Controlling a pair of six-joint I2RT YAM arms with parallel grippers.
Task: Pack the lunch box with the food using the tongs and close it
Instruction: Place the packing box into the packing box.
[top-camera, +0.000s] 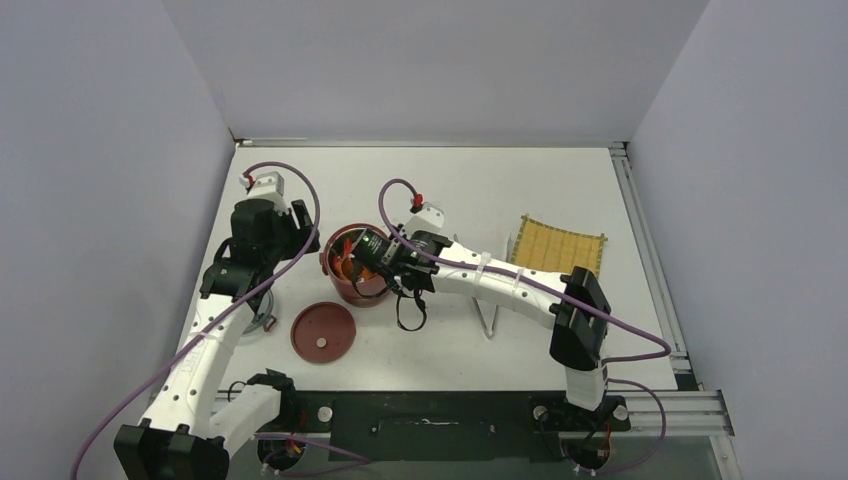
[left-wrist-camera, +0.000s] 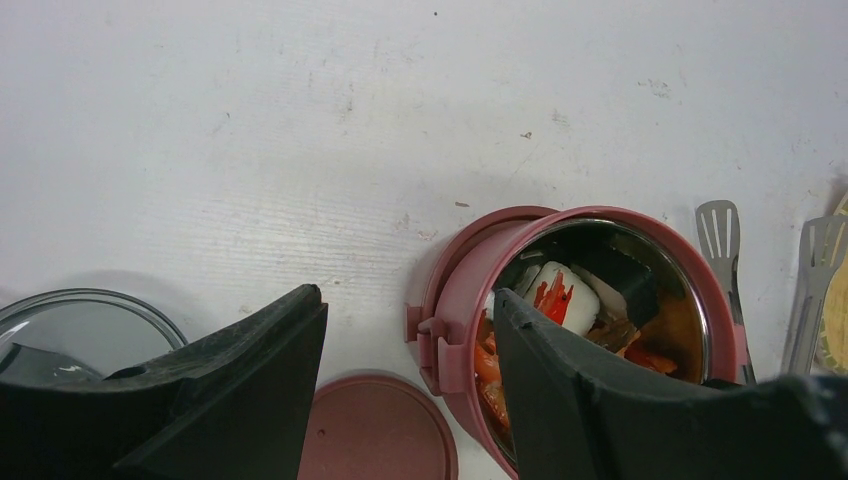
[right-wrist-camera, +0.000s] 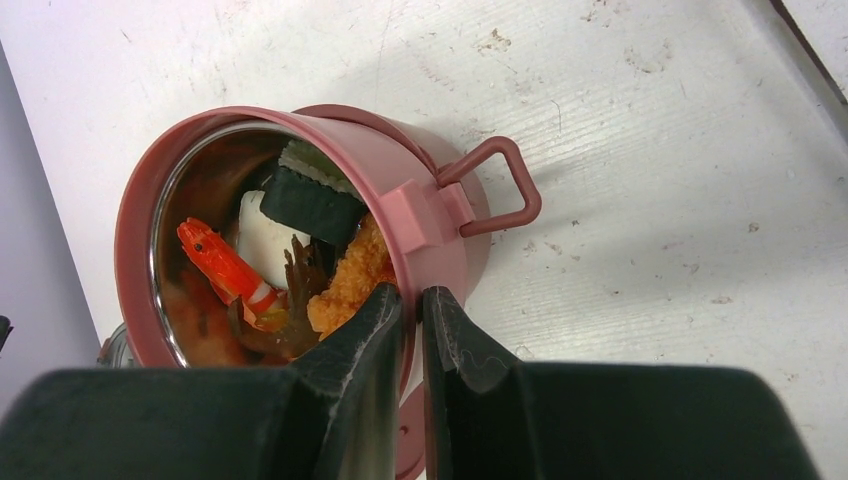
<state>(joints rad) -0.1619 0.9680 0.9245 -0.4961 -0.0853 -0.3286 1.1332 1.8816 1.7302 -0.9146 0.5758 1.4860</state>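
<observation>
The dark-red lunch box (top-camera: 345, 290) stands left of the table's middle with its top bowl uncovered. Inside the lunch box (right-wrist-camera: 300, 135) lies the food (right-wrist-camera: 228, 268): a red piece, a white piece, a dark block and an orange crumbed bit. My right gripper (right-wrist-camera: 411, 292) is shut on the box's near rim beside its loop handle; from above the right gripper (top-camera: 352, 262) sits over the bowl. My left gripper (left-wrist-camera: 408, 297) is open, beside the clasp side of the lunch box (left-wrist-camera: 455, 320). A flat lid (top-camera: 323, 332) lies in front. The tongs (top-camera: 487, 318) lie under the right arm.
A glass bowl (top-camera: 260, 322) sits left of the lid, close to the left arm. A yellow woven mat (top-camera: 557, 247) lies at the right. The tongs' slotted tips (left-wrist-camera: 720, 235) rest just past the box in the left wrist view.
</observation>
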